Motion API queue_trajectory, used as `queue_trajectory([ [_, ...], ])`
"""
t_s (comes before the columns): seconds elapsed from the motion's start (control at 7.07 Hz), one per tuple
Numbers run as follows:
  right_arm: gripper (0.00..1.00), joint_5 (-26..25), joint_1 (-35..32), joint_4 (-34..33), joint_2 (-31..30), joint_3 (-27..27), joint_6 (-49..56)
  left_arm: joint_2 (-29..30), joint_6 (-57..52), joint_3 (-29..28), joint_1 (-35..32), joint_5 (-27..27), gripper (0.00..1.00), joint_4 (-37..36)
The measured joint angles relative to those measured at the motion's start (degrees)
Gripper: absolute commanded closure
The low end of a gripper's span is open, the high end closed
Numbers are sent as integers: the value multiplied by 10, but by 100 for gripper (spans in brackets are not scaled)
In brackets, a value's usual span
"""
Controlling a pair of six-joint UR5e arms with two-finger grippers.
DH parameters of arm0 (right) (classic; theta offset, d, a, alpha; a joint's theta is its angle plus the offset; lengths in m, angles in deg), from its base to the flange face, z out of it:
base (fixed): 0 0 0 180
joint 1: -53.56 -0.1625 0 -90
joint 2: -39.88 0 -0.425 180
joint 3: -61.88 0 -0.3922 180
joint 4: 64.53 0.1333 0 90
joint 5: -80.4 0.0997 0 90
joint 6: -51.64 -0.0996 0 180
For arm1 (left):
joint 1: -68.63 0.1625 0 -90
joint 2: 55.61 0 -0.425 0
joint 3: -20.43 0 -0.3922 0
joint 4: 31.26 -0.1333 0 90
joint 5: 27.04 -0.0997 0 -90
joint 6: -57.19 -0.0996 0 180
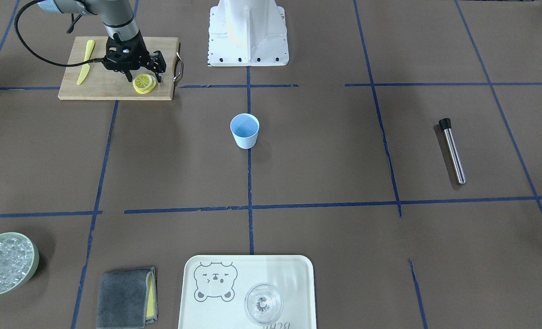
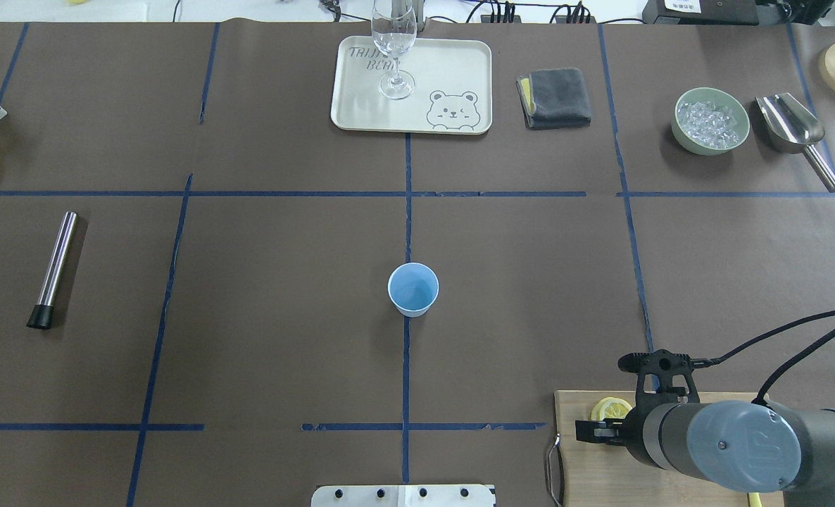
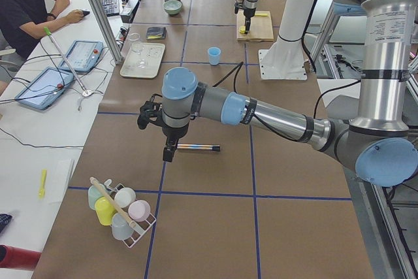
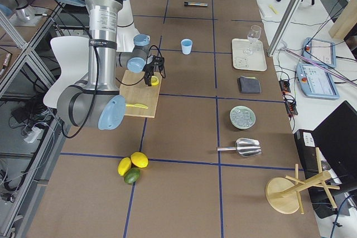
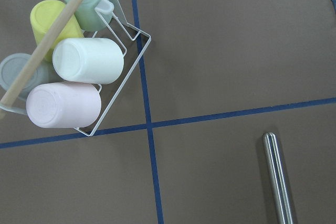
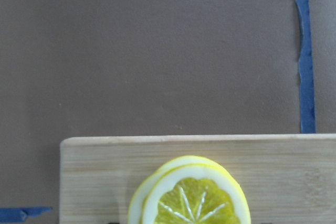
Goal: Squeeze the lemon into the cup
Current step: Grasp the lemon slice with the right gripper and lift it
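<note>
1 thin round yellow lemon slice (image 1: 144, 83) w/ a wheel pattern of pale lines. It lies on 1 pale-yellow ring (image 6: 152, 182), near the corner of 1 flat wooden board (image 1: 102, 87). 1 yellow plastic knife (image 1: 86, 61) is on the board too, well apart. 1 small light-blue plastic cup (image 1: 244, 130) stands upright in the table's middle, far from the slice. 1 clear glass (image 2: 393, 49), 1 pale-green bowl of ice (image 2: 711, 149).

R gripper (image 1: 143, 76) is over the slice, fingers spread, one each side, not pinching. L gripper (image 3: 168, 155) hangs by 1 shiny steel stick (image 3: 198, 147); it's spread wide.
</note>
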Motion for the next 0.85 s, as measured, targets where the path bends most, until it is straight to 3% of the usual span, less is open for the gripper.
queue_trajectory([
  [0.57,9,4,-6,-1,-1,1,0,3,0,1,0,0,0,-1],
  [0.85,27,3,-5,-2,0,3,0,3,0,1,0,0,0,-1],
])
